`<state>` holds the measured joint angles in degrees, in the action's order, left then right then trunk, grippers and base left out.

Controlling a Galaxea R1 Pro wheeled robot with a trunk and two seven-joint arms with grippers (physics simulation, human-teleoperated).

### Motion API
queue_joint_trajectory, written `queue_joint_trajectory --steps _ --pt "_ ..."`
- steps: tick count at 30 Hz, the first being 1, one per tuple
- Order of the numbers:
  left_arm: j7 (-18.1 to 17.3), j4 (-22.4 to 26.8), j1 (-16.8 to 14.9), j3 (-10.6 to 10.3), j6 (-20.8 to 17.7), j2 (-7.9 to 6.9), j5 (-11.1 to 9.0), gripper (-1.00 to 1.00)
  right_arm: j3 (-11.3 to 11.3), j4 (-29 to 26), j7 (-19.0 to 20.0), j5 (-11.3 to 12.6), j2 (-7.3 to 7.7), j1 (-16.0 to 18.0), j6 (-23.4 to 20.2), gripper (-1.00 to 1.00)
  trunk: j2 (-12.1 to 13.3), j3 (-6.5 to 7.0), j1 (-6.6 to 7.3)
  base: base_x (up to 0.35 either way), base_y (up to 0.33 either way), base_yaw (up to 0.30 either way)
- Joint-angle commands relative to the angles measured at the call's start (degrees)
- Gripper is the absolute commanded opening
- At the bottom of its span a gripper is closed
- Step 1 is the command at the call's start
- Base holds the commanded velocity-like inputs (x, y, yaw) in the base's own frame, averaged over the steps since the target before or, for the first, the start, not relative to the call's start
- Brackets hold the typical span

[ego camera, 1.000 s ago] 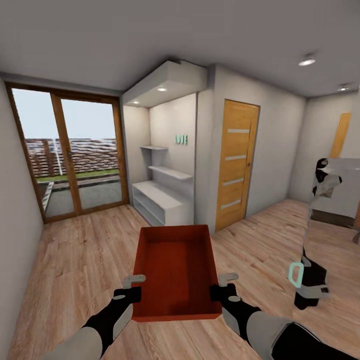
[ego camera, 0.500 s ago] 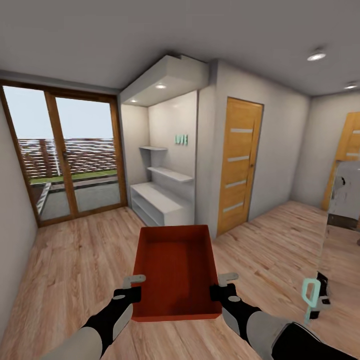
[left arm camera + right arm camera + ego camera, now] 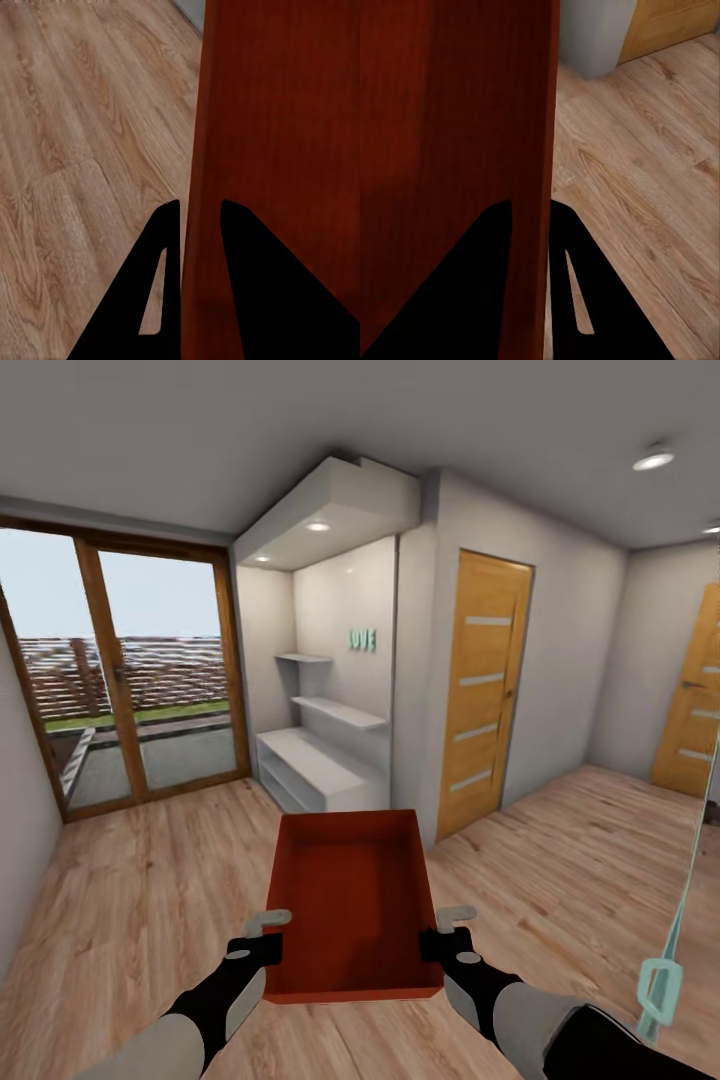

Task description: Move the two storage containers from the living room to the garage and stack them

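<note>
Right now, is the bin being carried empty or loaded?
Empty. The head view looks straight into the orange-red storage container, and its bare bottom is all that shows inside. It is held level between the left hand and the right hand.

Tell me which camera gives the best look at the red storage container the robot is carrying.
The head view: it shows the whole storage container, open top and empty inside, held between the left claw and right claw. Each wrist view shows just one thin side wall pinched between dark fingers, over wood floor.
</note>
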<state>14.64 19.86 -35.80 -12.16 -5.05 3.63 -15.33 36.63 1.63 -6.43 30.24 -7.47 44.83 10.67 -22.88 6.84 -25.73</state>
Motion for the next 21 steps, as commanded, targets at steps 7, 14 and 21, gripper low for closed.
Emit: queue_joint_trajectory --steps 7,14,21 --pt "2.85 0.27 -0.06 1.53 1.36 -0.03 -0.23 -1.00 -1.83 0.13 2.83 -0.10 -0.17 -0.01 0.14 -1.00 -0.04 -0.02 -0.05 0.321 0.000 -0.213" --pt "2.85 0.27 -0.06 1.53 1.36 -0.03 -0.22 -1.00 -1.83 0.13 2.90 -0.10 -0.18 -0.01 0.14 -1.00 -0.04 -0.02 -0.05 0.321 0.000 -0.283" --pt "2.85 0.29 -0.06 1.53 1.36 -0.35 -0.27 -1.00 -1.83 0.13 2.87 -0.10 -0.18 -0.01 0.14 -1.00 -0.04 -0.02 -0.05 0.321 0.000 -0.230"
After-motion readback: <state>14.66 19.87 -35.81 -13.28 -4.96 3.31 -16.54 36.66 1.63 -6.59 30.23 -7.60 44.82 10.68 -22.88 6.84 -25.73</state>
